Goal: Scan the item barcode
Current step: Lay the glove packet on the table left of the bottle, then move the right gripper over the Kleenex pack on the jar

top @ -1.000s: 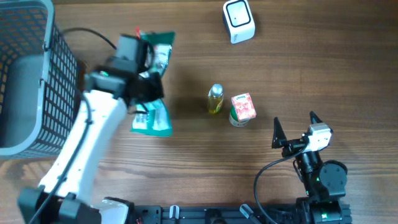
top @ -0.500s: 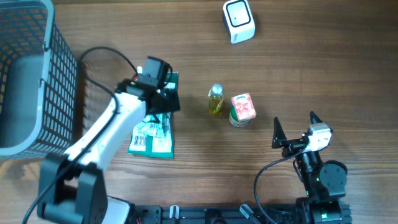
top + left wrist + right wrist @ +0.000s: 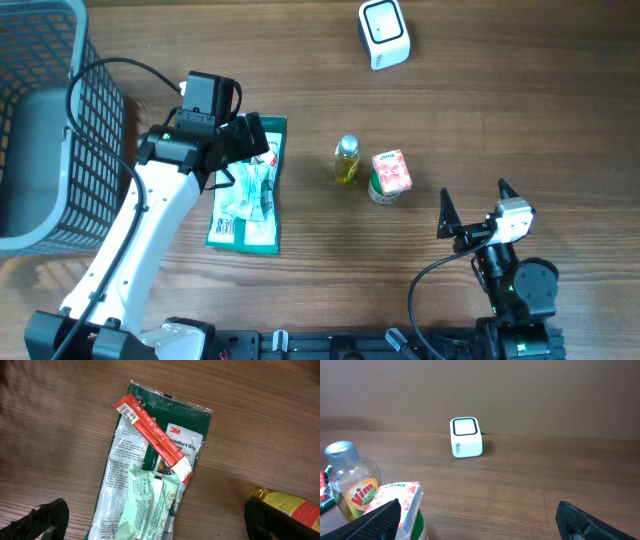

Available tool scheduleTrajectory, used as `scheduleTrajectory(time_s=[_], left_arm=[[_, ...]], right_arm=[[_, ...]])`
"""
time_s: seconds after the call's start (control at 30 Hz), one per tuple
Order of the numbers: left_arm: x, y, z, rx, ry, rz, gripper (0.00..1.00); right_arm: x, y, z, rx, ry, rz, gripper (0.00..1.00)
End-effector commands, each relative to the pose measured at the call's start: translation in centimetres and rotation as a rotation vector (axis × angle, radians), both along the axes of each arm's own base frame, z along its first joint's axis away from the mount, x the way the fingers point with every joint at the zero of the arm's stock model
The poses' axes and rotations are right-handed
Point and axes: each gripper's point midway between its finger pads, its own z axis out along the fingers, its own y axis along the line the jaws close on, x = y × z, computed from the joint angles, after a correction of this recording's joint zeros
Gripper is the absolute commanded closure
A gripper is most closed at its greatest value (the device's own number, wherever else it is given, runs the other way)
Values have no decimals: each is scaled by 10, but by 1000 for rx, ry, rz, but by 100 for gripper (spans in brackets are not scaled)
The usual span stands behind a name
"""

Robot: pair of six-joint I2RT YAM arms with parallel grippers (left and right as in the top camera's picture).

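The white left arm (image 3: pixel 150 235) slants from the overhead frame's lower left up to centre-left. Its pincer (image 3: pixel 240 157) is released, hanging over the green packet (image 3: pixel 255 232). The packet lies flat on the surface (image 3: pixel 480 110) left of centre, with a red strip (image 3: pixel 150 435) and a pale sachet (image 3: pixel 150 502) across it. The right pincer (image 3: pixel 473 195), lower right, gapes empty.

The wooden table (image 3: pixel 520 110) fills the overhead view, its brown planks running left to right with darker grain streaks. In the right wrist view, 1 plain brown wall (image 3: pixel 545 390) rises just behind the table's far edge. The light is soft and even, leaving only faint shadows on the wood.
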Motion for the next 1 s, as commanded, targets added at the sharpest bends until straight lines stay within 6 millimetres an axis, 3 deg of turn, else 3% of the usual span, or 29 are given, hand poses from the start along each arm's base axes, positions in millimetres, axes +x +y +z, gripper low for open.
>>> scheduleTrajectory(time_s=[0.0, 0.17, 0.3, 0.43, 0.53, 0.6, 0.73, 0.83, 0.97], left_arm=[[3, 4, 6, 16, -18, 2, 0], [3, 4, 6, 16, -18, 2, 0], [3, 4, 6, 16, -18, 2, 0], [3, 4, 6, 16, -18, 2, 0], [3, 4, 6, 16, -18, 2, 0], [3, 4, 6, 16, -18, 2, 0], [3, 4, 6, 17, -18, 2, 0], [3, 4, 6, 16, -18, 2, 0], [3, 4, 6, 16, -18, 2, 0]], right_arm=[[1, -12, 2, -236, -39, -56, 0], [1, -5, 10, -339, -92, -19, 0], [-30, 73, 11, -211, -140, 468, 0], [-37, 82, 16, -261, -194, 534, 0], [-36, 80, 16, -50, -96, 517, 0], [-36, 80, 26, 37, -93, 515, 0], [-40, 70, 82, 161, -118, 455, 0], [-47, 70, 140, 163, -86, 452, 0], [-30, 76, 230, 164, 143, 465, 0]])
